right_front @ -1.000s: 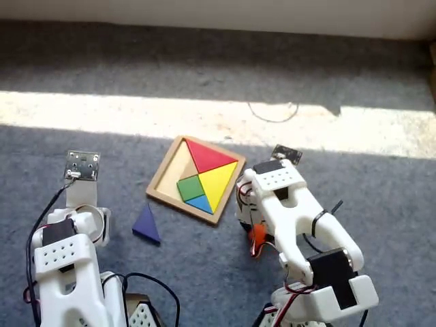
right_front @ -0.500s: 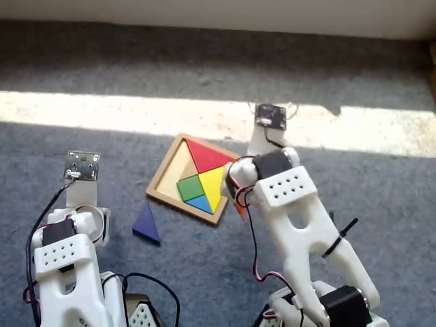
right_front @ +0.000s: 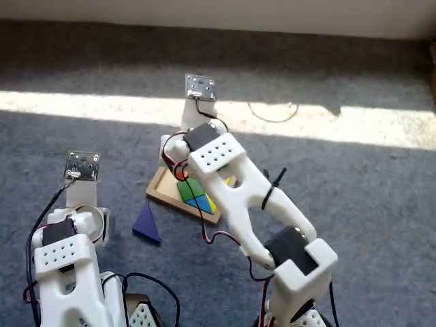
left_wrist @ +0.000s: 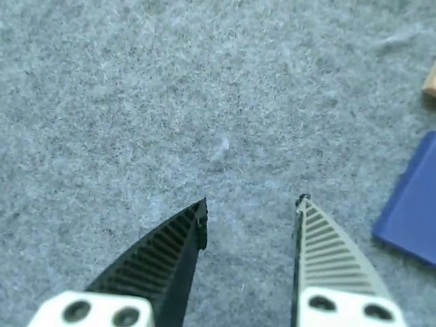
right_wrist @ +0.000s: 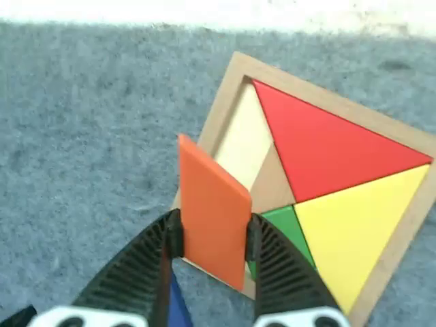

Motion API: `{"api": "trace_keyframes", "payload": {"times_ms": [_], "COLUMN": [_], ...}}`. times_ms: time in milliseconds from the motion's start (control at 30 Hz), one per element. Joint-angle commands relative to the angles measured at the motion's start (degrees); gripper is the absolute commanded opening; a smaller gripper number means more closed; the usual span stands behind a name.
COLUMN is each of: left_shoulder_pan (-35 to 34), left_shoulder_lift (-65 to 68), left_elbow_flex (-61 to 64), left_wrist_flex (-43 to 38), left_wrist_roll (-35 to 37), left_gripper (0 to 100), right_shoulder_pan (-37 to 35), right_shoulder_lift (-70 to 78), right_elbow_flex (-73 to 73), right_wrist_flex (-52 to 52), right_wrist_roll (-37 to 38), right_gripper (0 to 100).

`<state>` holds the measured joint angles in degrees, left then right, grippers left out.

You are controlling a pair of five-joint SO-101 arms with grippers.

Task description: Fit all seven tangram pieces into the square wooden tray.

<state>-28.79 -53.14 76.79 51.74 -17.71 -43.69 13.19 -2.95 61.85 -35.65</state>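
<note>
Your right gripper (right_wrist: 211,230) is clamped on the orange piece (right_wrist: 212,211) above the tray (right_wrist: 340,107), which holds a red triangle (right_wrist: 320,150), yellow triangle (right_wrist: 354,225), green piece (right_wrist: 286,228) and tan triangle (right_wrist: 244,139). Your left gripper (left_wrist: 248,204) hangs with its fingers apart. The blue triangle (right_front: 146,223) lies on the carpet at the tray's 8 o'clock.
</note>
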Motion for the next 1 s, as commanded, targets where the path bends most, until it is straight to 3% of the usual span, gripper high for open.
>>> {"api": "trace_keyframes", "payload": {"times_ms": [0, 300, 867, 967], "left_shoulder_pan": [-0.22, -0.22, -0.22, -0.22], "left_shoulder_lift": [-1.1, -1.1, -1.1, -1.1], "left_elbow_flex": [-0.13, -0.04, -0.04, -0.04], "left_wrist_flex": [-0.79, -0.79, -0.79, -0.79], "left_wrist_roll": [0.26, 0.26, 0.26, 0.26], "left_gripper": [22, 22, 22, 22], "right_shoulder_pan": [-0.66, 1.36, 3.56, 3.74], "right_shoulder_lift": [4.7, 12.97, 19.74, 19.74], "right_elbow_flex": [-8.13, -17.98, -17.36, -17.36], "right_wrist_flex": [-2.51, -1.98, -1.98, -1.71], "right_wrist_roll": [-4.57, -13.36, -13.01, -13.01], "right_gripper": [1.5, 1.5, 2.2, 7.7]}}
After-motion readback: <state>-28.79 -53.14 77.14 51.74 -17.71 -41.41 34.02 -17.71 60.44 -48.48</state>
